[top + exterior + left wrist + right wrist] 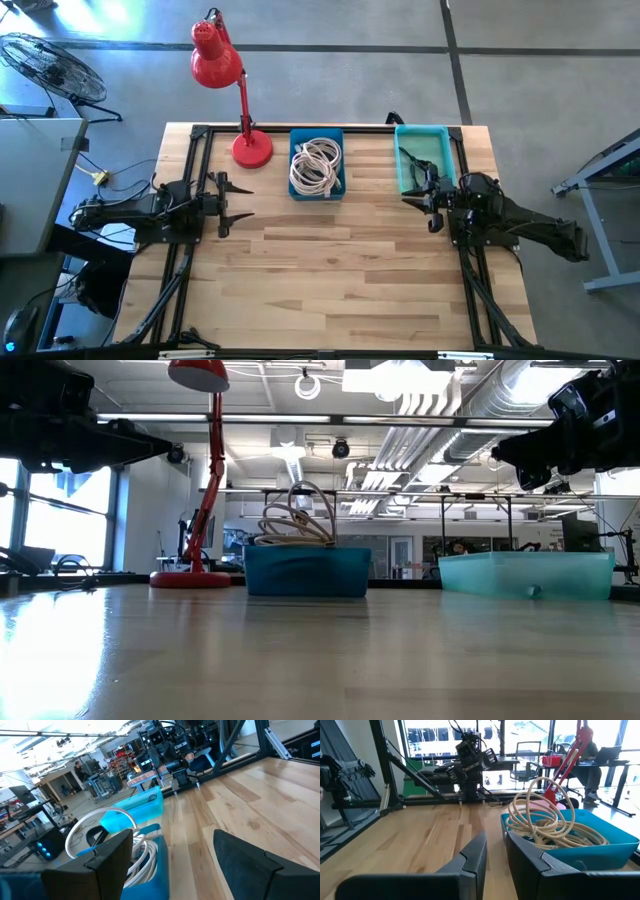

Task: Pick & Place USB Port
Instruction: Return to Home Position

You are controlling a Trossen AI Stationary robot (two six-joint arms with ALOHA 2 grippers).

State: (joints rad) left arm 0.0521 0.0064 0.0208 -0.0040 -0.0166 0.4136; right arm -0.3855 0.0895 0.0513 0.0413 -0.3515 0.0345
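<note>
A blue bin (317,188) near the table's far edge holds a coil of white cable (316,163); the coil also shows in the right wrist view (550,825) and the left wrist view (142,857). To its right stands a teal bin (445,140) with a dark thing (416,166) in it; what that is I cannot tell. My left gripper (240,203) hovers left of the blue bin, wide open (175,840) and empty. My right gripper (418,205) hovers at the teal bin's near edge. Its fingers stand a narrow gap apart (496,850) with nothing between them.
A red desk lamp (240,100) stands by its round base (252,149) left of the blue bin. In the low view both arms hang high above the table, the blue bin (305,570) and the teal bin (525,575). Bare wood (330,270) spreads across the table's middle and near half.
</note>
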